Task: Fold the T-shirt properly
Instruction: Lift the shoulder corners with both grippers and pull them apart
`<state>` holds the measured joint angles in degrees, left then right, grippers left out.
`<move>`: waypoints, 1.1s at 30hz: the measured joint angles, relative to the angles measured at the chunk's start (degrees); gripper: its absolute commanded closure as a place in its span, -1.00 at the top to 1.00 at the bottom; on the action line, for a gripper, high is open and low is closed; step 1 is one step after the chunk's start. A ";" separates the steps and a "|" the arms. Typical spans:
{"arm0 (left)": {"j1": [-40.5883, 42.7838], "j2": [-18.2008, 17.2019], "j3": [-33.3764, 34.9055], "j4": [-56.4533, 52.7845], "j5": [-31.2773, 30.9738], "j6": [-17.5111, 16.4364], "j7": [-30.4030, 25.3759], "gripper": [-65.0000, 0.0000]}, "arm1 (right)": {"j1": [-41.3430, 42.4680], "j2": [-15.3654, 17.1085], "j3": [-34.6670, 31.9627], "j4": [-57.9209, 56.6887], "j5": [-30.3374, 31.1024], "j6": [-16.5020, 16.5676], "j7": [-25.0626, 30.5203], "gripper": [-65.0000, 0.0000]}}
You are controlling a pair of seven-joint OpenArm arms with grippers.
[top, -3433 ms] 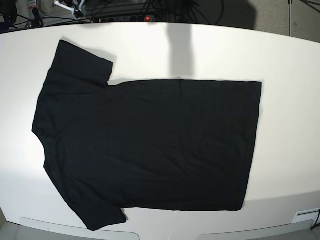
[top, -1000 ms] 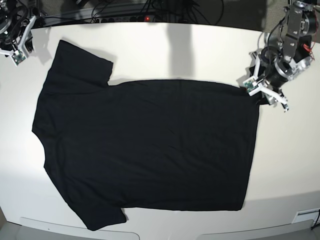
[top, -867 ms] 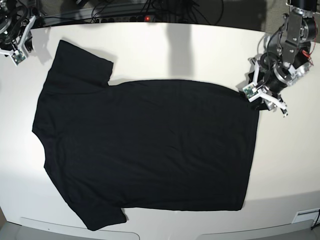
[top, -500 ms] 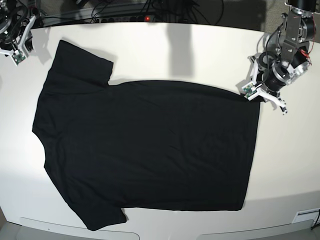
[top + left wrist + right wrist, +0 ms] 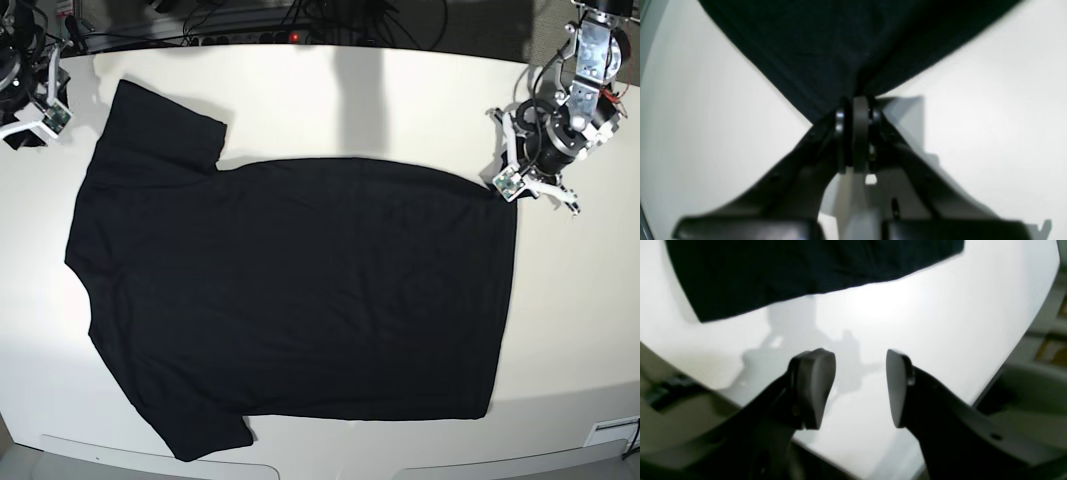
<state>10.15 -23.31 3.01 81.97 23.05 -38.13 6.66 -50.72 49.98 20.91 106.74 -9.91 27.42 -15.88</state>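
The black T-shirt lies spread flat on the white table, plain side up, with its sleeves at the left and its hem at the right. My left gripper sits at the hem's far right corner. In the left wrist view the left gripper is shut on that corner of the T-shirt, whose cloth puckers toward the pads. My right gripper hovers at the table's far left, just beside the far sleeve. In the right wrist view the right gripper is open and holds nothing, with the T-shirt ahead of it.
Cables and a power strip run behind the table's far edge. A small white bracket sits at the near right corner. Bare table surrounds the shirt on all sides.
My left gripper has shut on the hem corner. The right gripper has opened wider, risen and shifted a good way.
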 measured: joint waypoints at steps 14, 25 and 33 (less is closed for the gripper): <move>0.13 0.00 0.04 -0.02 -1.29 -0.24 -0.04 -1.00 | 17.40 3.21 -24.24 -14.36 -14.05 -4.46 0.00 -0.09; 0.13 0.13 0.04 0.00 -1.31 -0.24 0.00 -1.00 | 25.35 4.00 -37.53 -15.08 -15.32 -5.33 -0.48 -0.09; 0.13 0.15 0.04 0.00 -1.31 -0.24 0.00 -1.00 | 29.33 2.89 -40.85 -15.10 -13.97 -5.33 -0.87 -0.09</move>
<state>10.28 -23.16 3.05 81.97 21.74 -38.37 6.66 -21.39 52.86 -19.94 91.64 -23.88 22.09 -16.75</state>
